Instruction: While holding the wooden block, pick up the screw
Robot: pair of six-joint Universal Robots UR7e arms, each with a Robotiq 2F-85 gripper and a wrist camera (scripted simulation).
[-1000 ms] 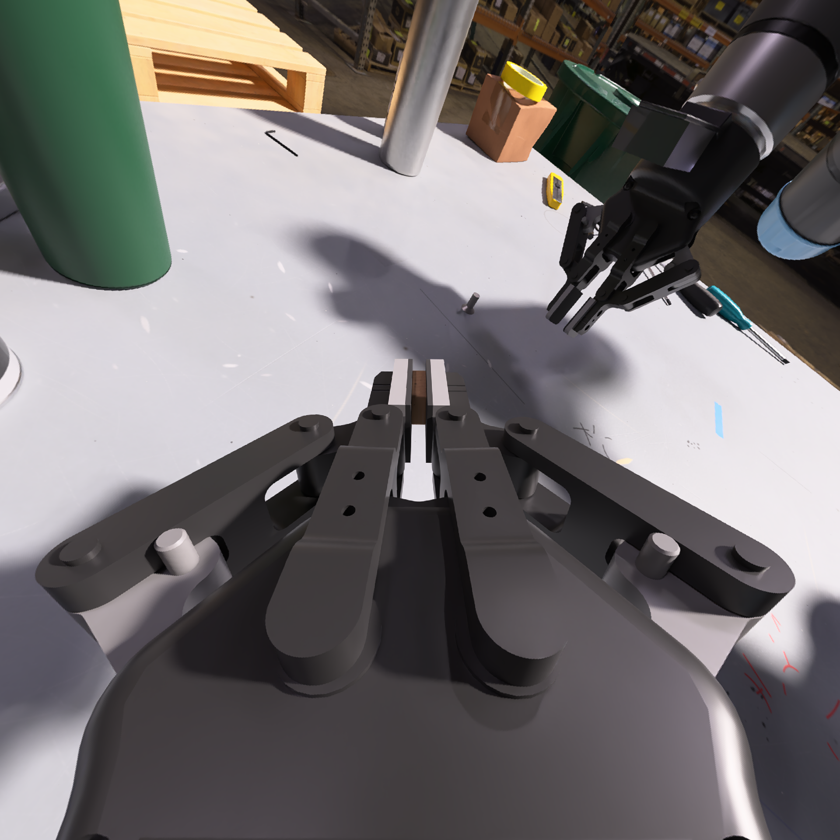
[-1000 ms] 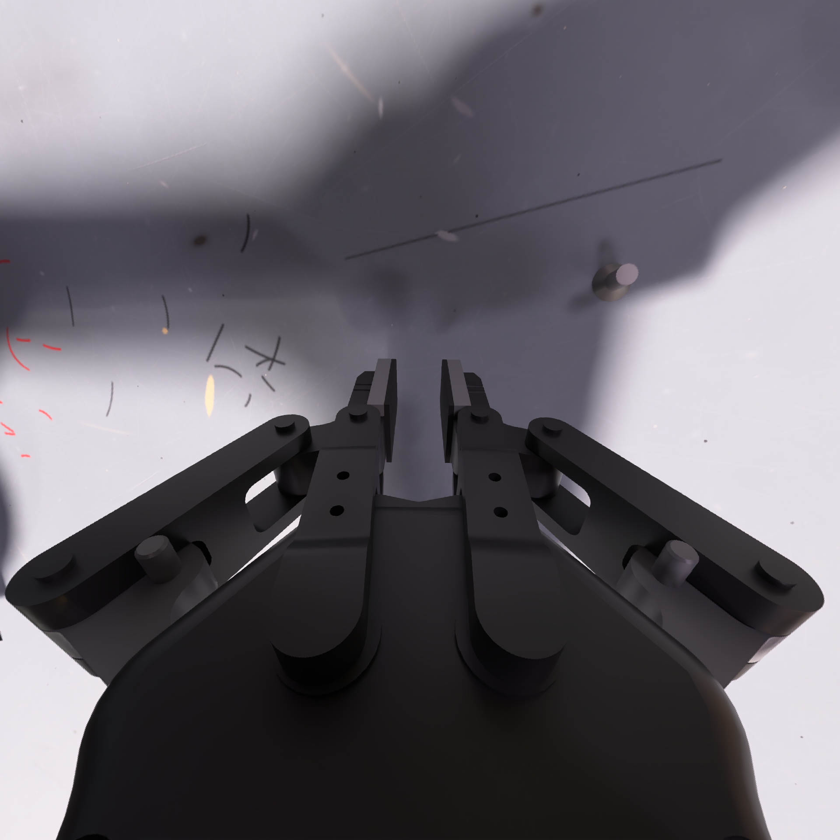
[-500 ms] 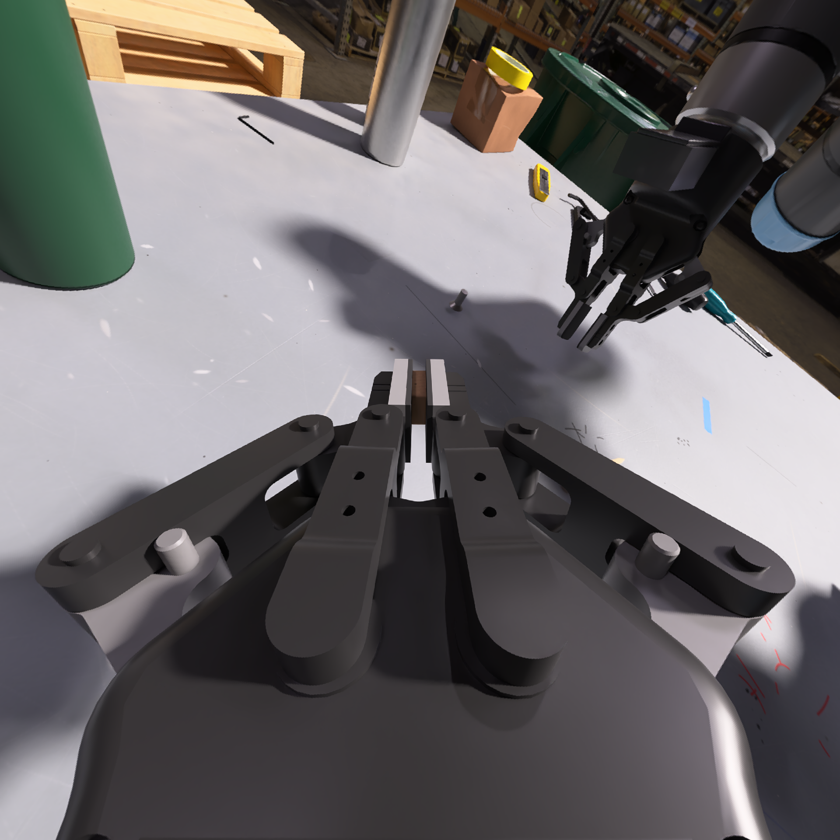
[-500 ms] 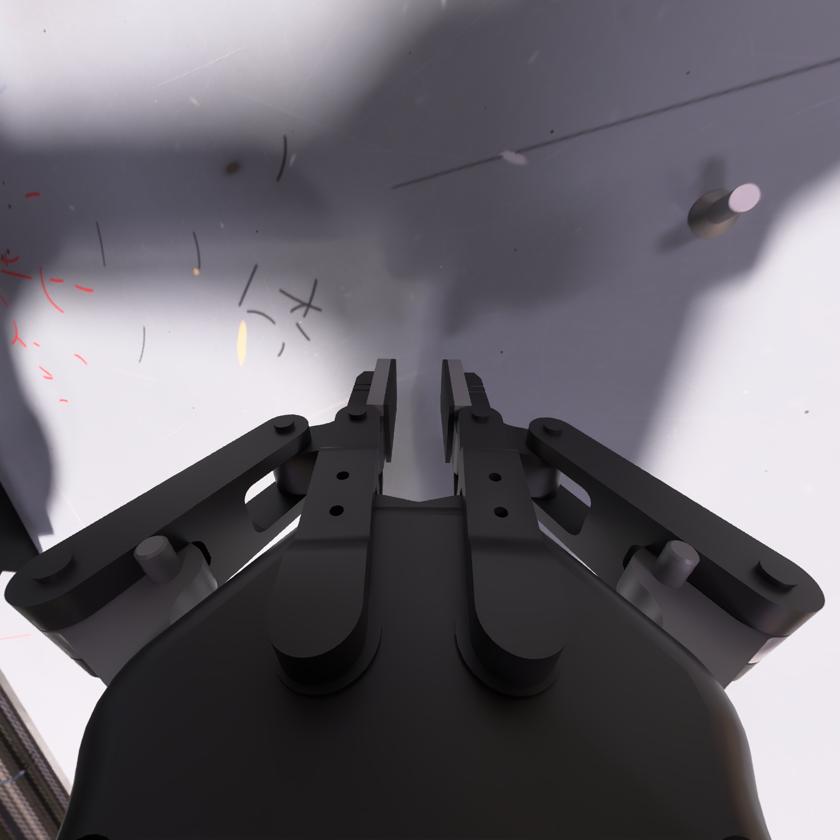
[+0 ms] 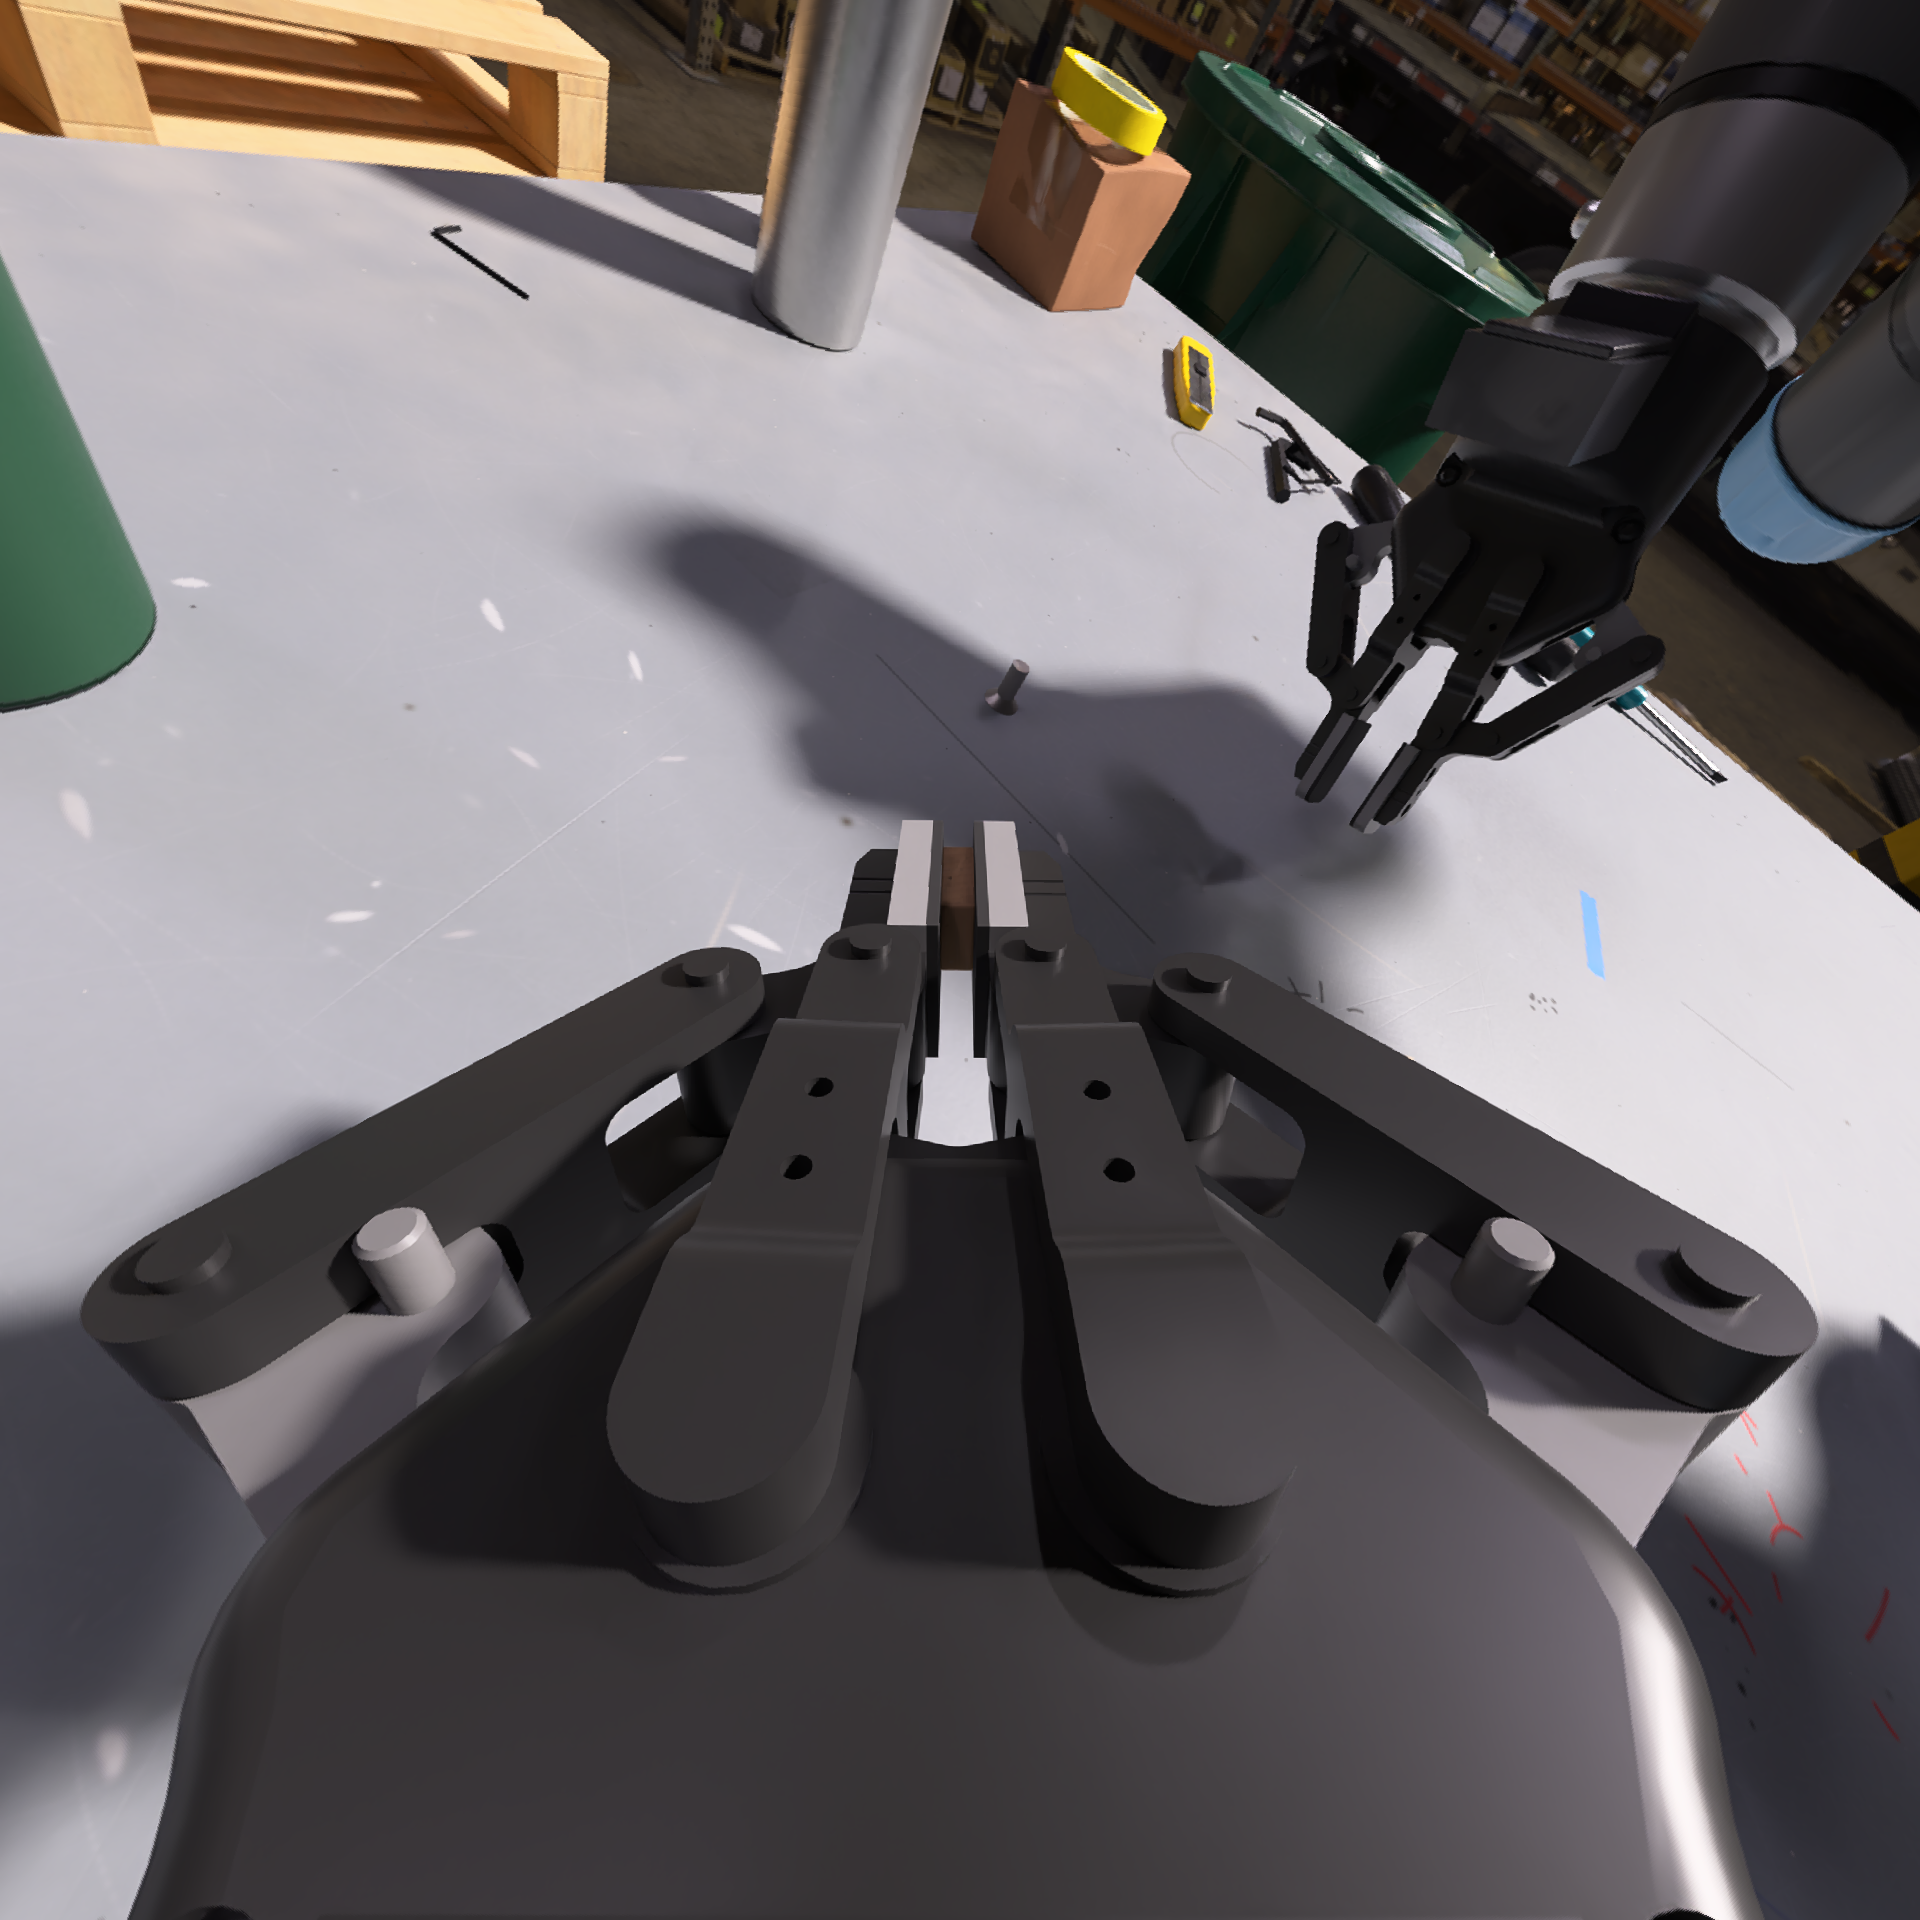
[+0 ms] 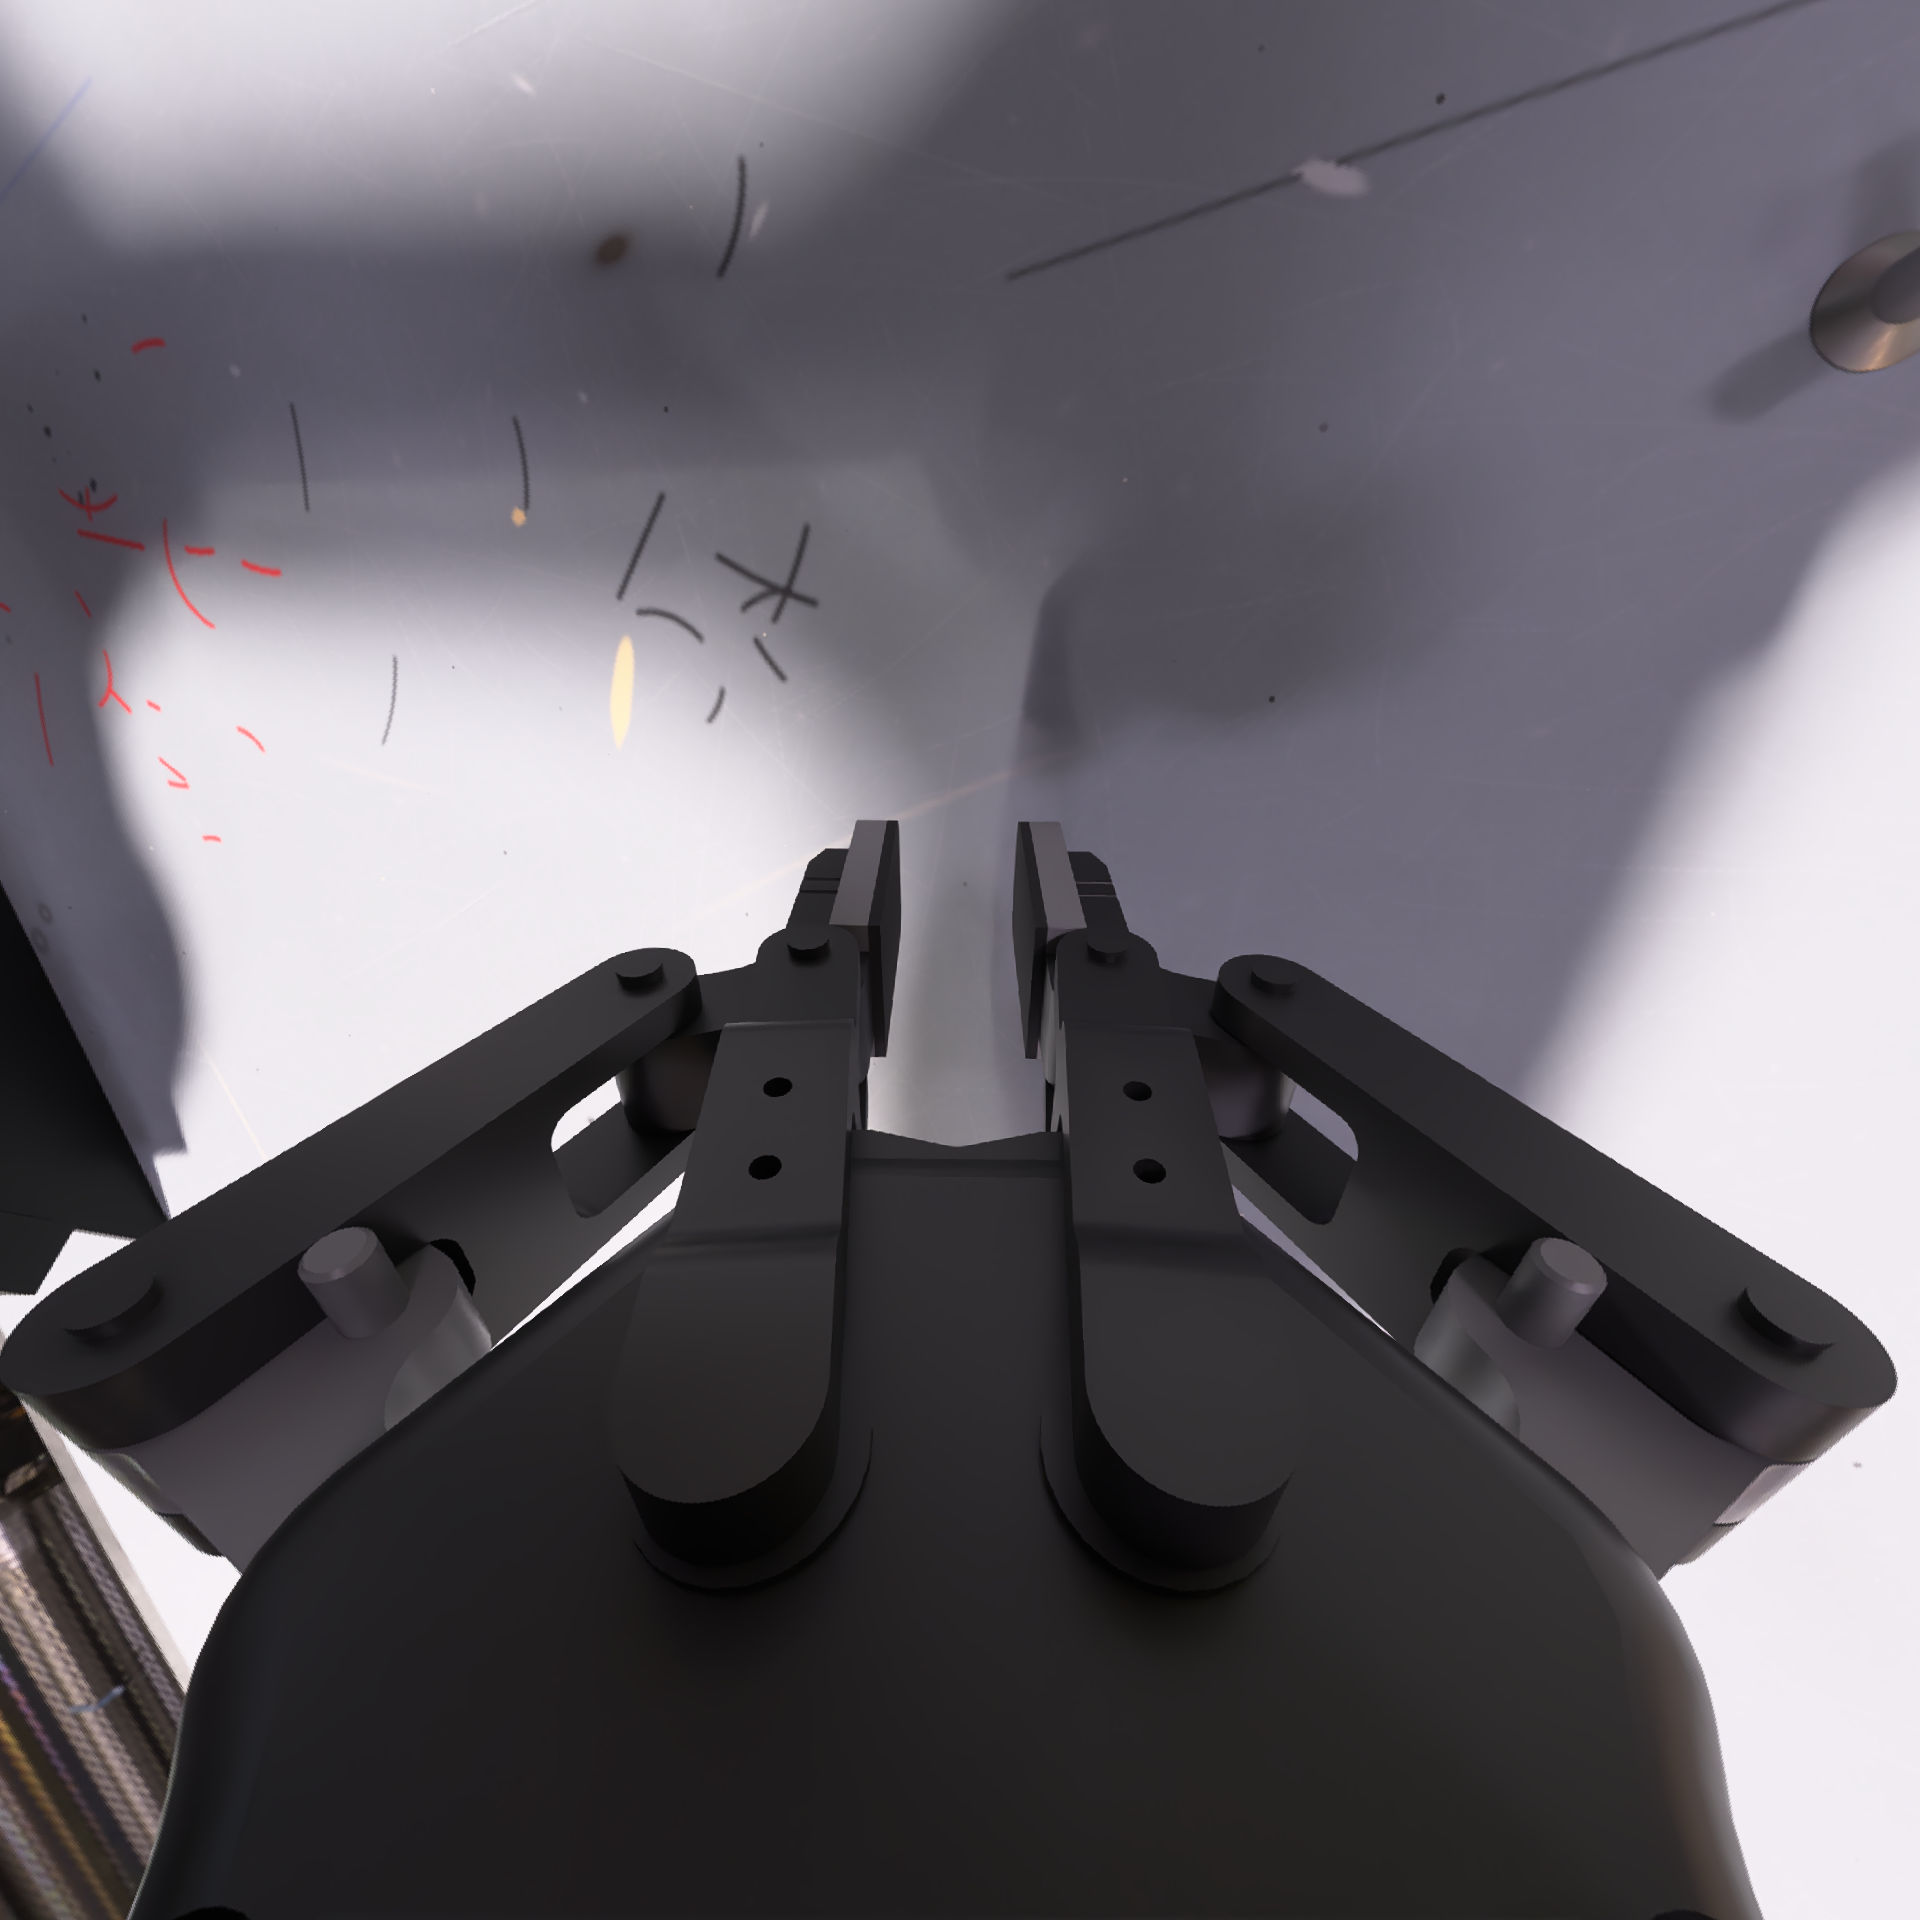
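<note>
left hand (image 5: 956, 868) clamped on wooden block (image 5: 957, 906), brown sliver btwn its pads, above grey desk (image 5: 416, 499). right hand (image 6: 954, 883) has fingers apart w/ nothing btwn, hovering over desk. screw (image 5: 1007, 687) stands head-down on desk, at 12 o'clock from left hand, at 2 o'clock in right wrist view, well apart from both.

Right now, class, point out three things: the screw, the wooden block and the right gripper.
screw (image 5: 1006, 688): left wrist view, on its shank.
wooden block (image 5: 957, 902): left wrist view, brown face between the pads.
right gripper (image 6: 955, 862): right wrist view, midway between its fingertips.
</note>
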